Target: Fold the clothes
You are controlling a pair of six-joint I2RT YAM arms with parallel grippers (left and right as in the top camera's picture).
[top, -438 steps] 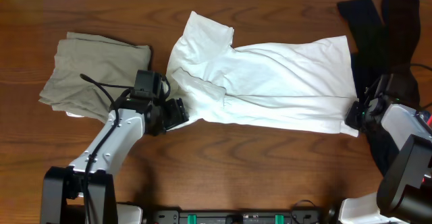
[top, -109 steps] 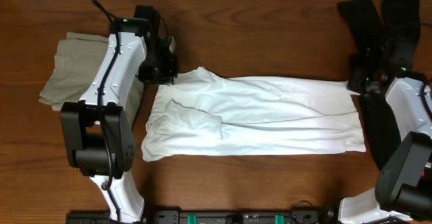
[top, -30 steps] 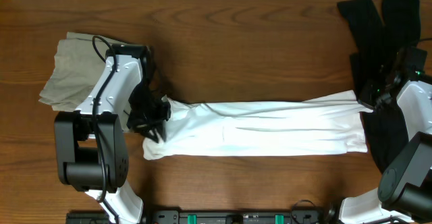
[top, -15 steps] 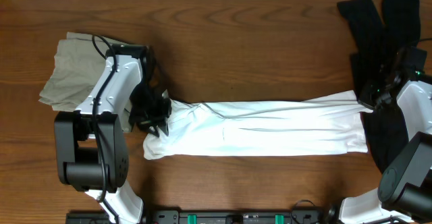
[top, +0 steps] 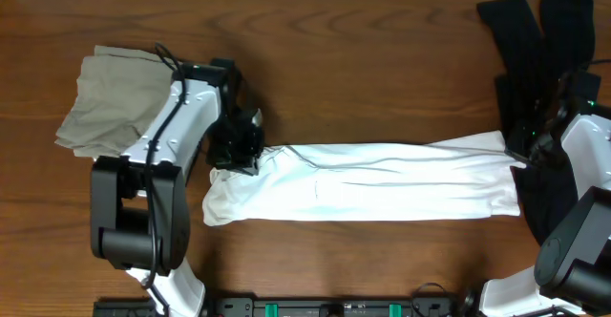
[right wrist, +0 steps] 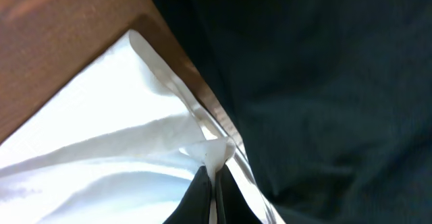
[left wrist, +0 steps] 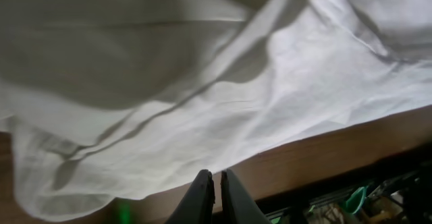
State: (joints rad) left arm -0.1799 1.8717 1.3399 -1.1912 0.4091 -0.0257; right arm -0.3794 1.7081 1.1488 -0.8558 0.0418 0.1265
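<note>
The white T-shirt (top: 382,183) lies across the table folded into a long narrow band. My left gripper (top: 248,153) hovers at the band's upper left corner. In the left wrist view the left gripper (left wrist: 216,175) is shut with nothing between its fingers, and the T-shirt (left wrist: 202,82) spreads out beyond the tips. My right gripper (top: 518,148) is at the band's upper right corner. The right wrist view shows the right gripper (right wrist: 214,166) shut on a pinched corner of the T-shirt (right wrist: 101,136).
A grey-olive khaki garment (top: 119,97) lies crumpled at the far left, under the left arm. Black garments (top: 539,31) are piled at the right edge beside the right arm, filling much of the right wrist view (right wrist: 324,82). Bare wood lies behind the T-shirt.
My left gripper has risen slightly over the T-shirt's left end, and its jaws have closed. The right gripper has risen a little with its corner.
</note>
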